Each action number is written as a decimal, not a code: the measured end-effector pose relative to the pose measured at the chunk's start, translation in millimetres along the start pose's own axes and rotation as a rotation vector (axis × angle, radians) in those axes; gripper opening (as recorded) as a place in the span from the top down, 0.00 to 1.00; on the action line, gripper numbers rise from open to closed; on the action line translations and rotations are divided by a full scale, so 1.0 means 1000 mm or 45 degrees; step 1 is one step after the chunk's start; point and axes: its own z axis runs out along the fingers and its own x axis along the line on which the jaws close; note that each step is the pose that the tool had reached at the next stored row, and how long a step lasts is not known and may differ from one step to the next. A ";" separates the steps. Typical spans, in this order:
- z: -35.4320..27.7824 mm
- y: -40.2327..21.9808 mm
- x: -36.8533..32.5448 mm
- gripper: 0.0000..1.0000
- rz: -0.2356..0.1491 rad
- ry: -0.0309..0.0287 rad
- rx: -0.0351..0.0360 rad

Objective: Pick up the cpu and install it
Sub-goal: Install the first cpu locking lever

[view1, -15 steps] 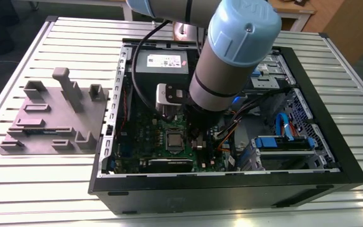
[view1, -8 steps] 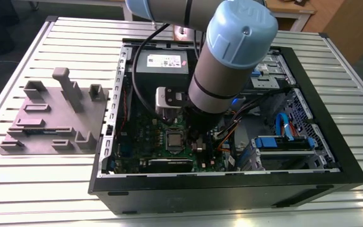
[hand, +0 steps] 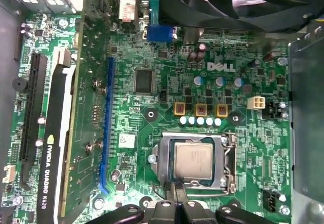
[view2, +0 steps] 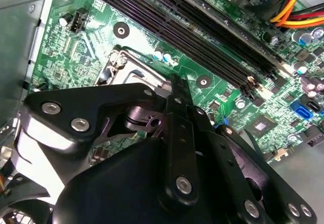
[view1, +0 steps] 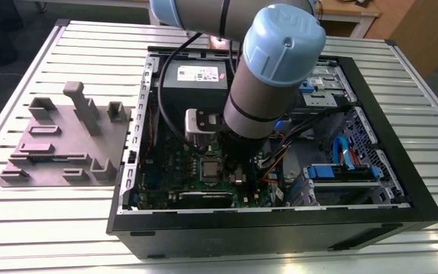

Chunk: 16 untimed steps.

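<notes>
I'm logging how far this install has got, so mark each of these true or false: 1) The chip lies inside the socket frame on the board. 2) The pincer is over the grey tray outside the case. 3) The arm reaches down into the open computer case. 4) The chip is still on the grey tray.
1) True: the chip lies within the socket frame.
2) False: the pincer is just beside the socket, over the green board.
3) True: the arm descends into the computer case.
4) False: the grey tray holds no chip; it sits in the socket.
</notes>
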 end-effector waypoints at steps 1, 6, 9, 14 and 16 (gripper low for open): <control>0.0006 0.0002 0.0000 0.90 -0.002 0.0064 -0.0004; 0.0028 0.0001 0.0002 0.90 -0.017 0.0294 -0.0018; 0.0029 0.0003 0.0002 0.90 -0.024 0.0300 -0.0007; 0.0039 0.0001 0.0002 0.90 -0.027 0.0302 0.0000; 0.0041 0.0001 0.0002 0.90 -0.028 0.0305 0.0005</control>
